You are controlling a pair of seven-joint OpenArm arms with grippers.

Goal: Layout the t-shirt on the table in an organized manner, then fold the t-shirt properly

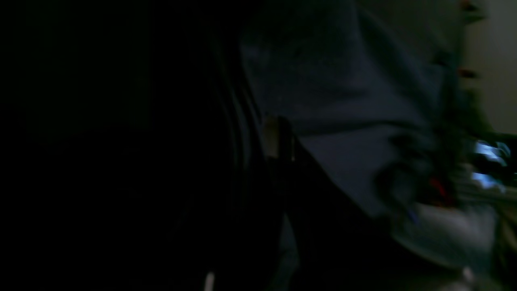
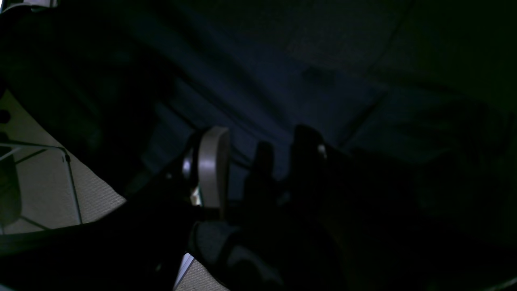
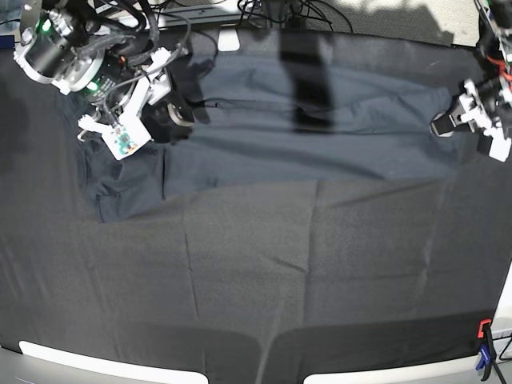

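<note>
The dark slate-grey t-shirt point(image 3: 320, 120) lies stretched sideways across the far half of the black-clothed table point(image 3: 256, 272). One end is bunched at the far left point(image 3: 120, 188). My right gripper point(image 3: 180, 112) sits over the shirt's upper left part, and the right wrist view shows its fingers point(image 2: 212, 161) part open above the fabric point(image 2: 282, 81). My left gripper point(image 3: 442, 124) pinches the shirt's right end. The left wrist view is dark and blurred, with the fingertips point(image 1: 278, 137) against the cloth point(image 1: 343, 101).
Cables point(image 3: 280, 12) lie along the table's far edge. A red and blue clamp point(image 3: 484, 352) grips the front right corner. White strips point(image 3: 96, 364) run along the front edge. Pale floor shows beyond the table point(image 2: 44, 194).
</note>
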